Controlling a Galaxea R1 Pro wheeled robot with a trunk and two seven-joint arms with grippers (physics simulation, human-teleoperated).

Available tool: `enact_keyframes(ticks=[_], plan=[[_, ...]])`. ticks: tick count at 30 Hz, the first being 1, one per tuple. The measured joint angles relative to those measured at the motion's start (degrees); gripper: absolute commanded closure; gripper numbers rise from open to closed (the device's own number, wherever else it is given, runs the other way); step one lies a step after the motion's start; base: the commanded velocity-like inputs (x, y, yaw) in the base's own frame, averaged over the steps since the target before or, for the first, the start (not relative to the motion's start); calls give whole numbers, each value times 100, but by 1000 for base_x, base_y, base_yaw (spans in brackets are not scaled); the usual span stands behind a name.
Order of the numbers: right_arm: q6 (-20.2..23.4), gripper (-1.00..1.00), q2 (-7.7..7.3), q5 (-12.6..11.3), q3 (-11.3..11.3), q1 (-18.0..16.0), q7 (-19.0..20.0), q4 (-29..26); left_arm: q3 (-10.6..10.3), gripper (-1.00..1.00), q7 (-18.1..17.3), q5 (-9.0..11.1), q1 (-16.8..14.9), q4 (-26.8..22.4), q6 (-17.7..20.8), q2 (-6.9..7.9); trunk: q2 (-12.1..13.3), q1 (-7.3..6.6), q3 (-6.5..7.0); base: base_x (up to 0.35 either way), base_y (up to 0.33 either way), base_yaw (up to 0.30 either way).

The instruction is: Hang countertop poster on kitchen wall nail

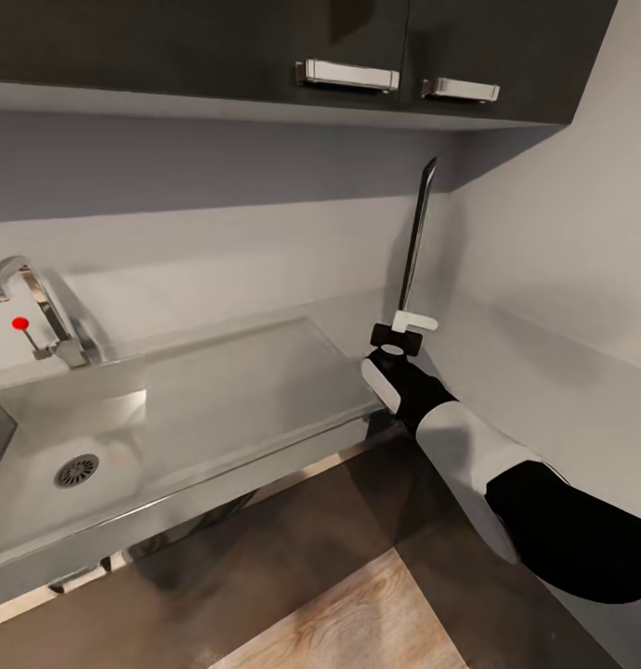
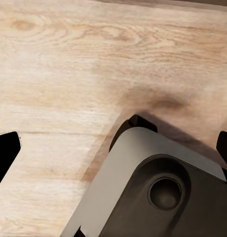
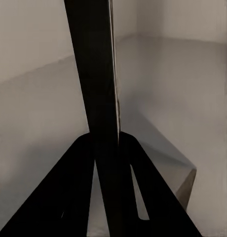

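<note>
Now, left to right:
Sink (image 1: 74, 446): low in the kitchen countertop (image 1: 237, 390).
Left gripper (image 2: 113, 148): over the wood floor; we see its fingers spread, holding nothing.
Poster (image 1: 418, 237): edge-on, standing tall above the counter corner.
Right gripper (image 1: 404, 333): our nearer arm, pinching the poster's bottom edge tight.

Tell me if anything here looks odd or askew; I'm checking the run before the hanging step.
Nothing looks spilled or damaged. The poster stands upright, edge-on to the head camera, clamped at its lower edge by the right gripper above the kitchen countertop near the corner. That looks like carrying, not a fault.
</note>
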Motion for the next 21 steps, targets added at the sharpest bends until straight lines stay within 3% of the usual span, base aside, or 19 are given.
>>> enact_keyframes(ticks=[21], plan=[[5,100,7,0,10,54,19,-1,1,-100,1,0,0,0,0,5,0,1,0,-329,0,0]])
